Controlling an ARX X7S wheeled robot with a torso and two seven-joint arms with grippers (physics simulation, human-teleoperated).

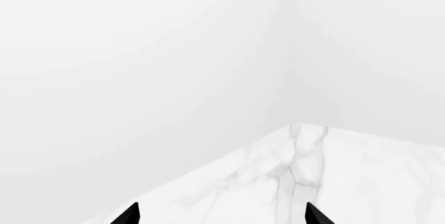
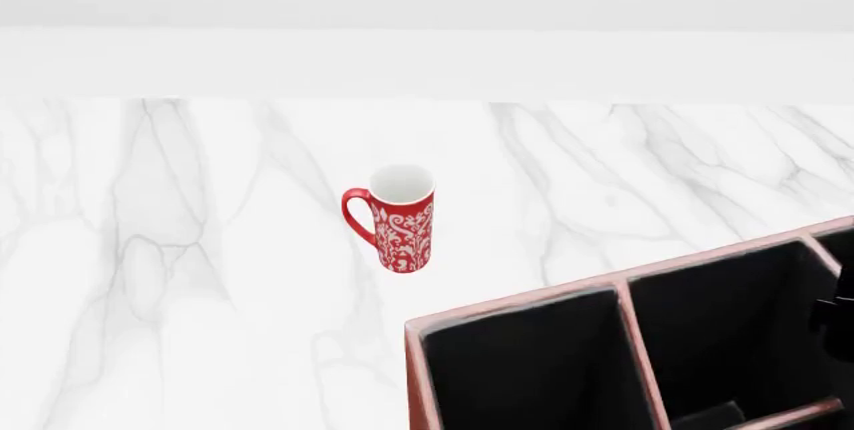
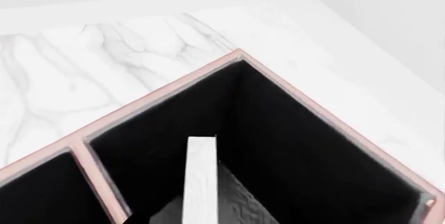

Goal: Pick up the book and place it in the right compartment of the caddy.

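Note:
The caddy [image 2: 621, 295] is a reddish-brown box with pale pink rims and black-lined compartments, at the lower right of the head view. In the right wrist view my right gripper [image 3: 199, 206] has let go of the book [image 3: 200, 177]. Its white page edges face the camera, with a dark textured cover on each side. The book stands inside the end compartment at the caddy's corner [image 3: 240, 53]. Only a dark bit of the right gripper [image 2: 838, 328] shows at the head view's right edge. My left gripper [image 1: 224, 213] is open and empty above a table corner [image 1: 299, 130].
A tall red patterned mug [image 2: 396, 220] stands upright on the white marble table [image 2: 160, 280], left of and beyond the caddy. A pink divider [image 3: 94, 174] separates the book's compartment from its neighbour. White walls close the far side.

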